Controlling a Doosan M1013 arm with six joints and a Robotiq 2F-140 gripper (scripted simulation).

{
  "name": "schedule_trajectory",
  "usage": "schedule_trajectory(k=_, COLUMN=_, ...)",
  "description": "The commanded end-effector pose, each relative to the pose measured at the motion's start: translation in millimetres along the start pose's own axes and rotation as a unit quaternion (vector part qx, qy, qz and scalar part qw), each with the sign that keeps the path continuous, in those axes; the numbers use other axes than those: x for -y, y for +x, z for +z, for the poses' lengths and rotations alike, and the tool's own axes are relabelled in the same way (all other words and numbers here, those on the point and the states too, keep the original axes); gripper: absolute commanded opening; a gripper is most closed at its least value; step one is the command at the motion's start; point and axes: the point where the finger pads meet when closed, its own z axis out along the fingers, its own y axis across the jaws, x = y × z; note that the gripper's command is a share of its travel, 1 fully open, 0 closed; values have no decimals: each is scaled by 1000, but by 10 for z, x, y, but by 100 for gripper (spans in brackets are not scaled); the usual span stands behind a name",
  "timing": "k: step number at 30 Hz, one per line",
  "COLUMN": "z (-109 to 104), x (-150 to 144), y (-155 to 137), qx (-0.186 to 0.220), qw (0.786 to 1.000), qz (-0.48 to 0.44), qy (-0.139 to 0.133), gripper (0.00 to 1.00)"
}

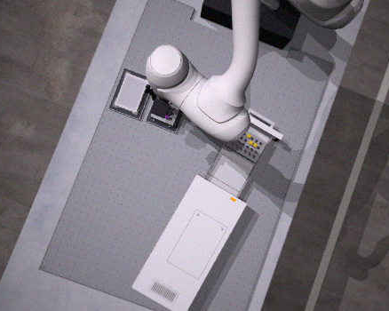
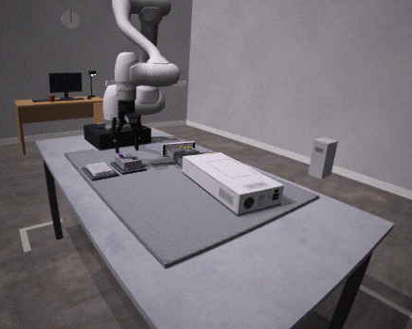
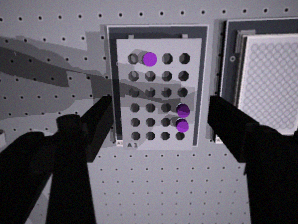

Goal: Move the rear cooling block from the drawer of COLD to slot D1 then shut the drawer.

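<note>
The rear block (image 1: 162, 119) (image 2: 129, 164) (image 3: 158, 67) rests in slot D1 (image 2: 128, 172) (image 3: 157, 28) and looks level; its seating against the locators cannot be told. Three purple tubes (image 1: 167, 116) (image 2: 120, 155) (image 3: 150, 59) stand in its bores, one at the top row and two at the right column in the wrist view. My gripper (image 2: 127, 149) (image 3: 160, 109) is open just above the block, a finger to each side. The drawer (image 1: 228, 171) is open. The front block (image 1: 242, 151) (image 2: 186, 154) with three yellow tubes (image 1: 249, 136) (image 2: 184, 148) sits near its handle. The lamp (image 1: 233, 199) is lit orange.
The white cooler COLD (image 1: 187, 262) (image 2: 222, 174) stands on the perforated deck (image 1: 103, 178) (image 2: 166, 221). D2, beyond D1, holds a pale plate (image 1: 131, 93) (image 2: 100, 168) (image 3: 270, 80) close to one finger's side. The arm hides part of the front block in the top view.
</note>
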Motion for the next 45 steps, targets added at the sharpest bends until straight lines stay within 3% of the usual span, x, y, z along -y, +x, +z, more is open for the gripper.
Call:
schedule_trajectory(k=1, z=-91, x=-6, y=21, qx=-2, qw=1000, qz=1, qy=1, gripper=66)
schedule_trajectory(k=45, z=-626, x=1, y=19, qx=-2, qw=1000, qz=0, qy=1, gripper=66)
